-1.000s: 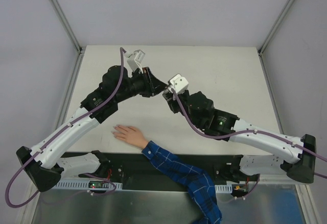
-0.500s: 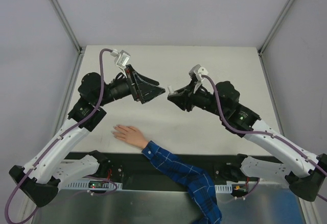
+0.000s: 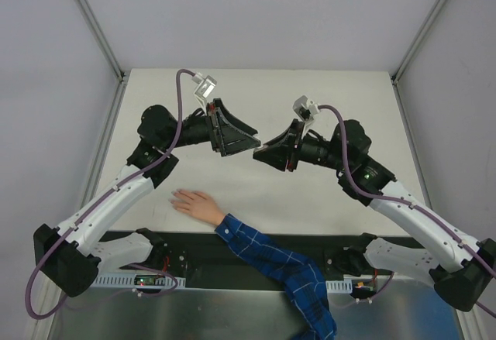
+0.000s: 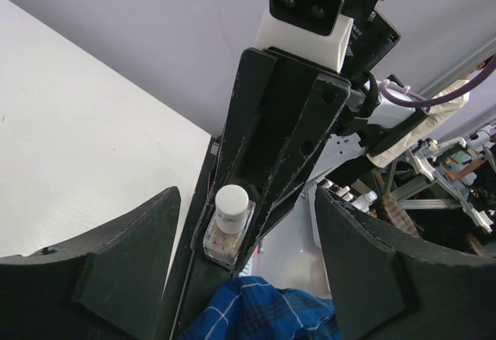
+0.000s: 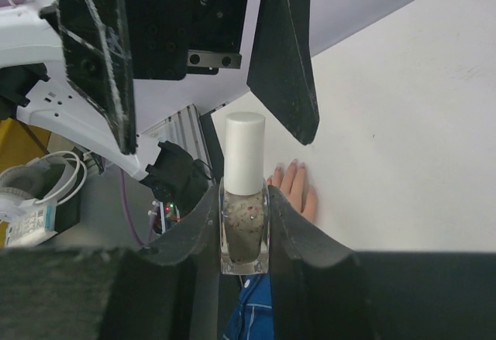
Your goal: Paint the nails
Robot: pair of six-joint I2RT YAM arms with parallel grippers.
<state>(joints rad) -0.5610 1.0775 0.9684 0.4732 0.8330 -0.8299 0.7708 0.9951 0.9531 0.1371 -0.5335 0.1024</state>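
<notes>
My right gripper (image 3: 262, 154) is shut on a small clear bottle (image 5: 244, 228) of speckled polish with a white cap (image 5: 245, 152), held above the table. The bottle also shows in the left wrist view (image 4: 229, 214). My left gripper (image 3: 253, 142) is open and empty. Its fingers (image 5: 283, 53) face the cap from close by, not touching it. A pale hand (image 3: 194, 203) with a blue plaid sleeve (image 3: 271, 259) lies flat near the table's front edge. Its tiny nails (image 5: 295, 163) show beyond the bottle in the right wrist view. My own grippers also show in the wrist views: left (image 4: 248, 197), right (image 5: 244, 200).
The white table (image 3: 333, 92) lies between grey walls with metal posts at the back corners. A black rail (image 3: 194, 251) with electronics runs along the near edge under the sleeve. Both arm bases stand at the front corners.
The two grippers drew apart half a second ago and have come back together. My left gripper has swung right toward the bottle's cap. The hand has not moved.
</notes>
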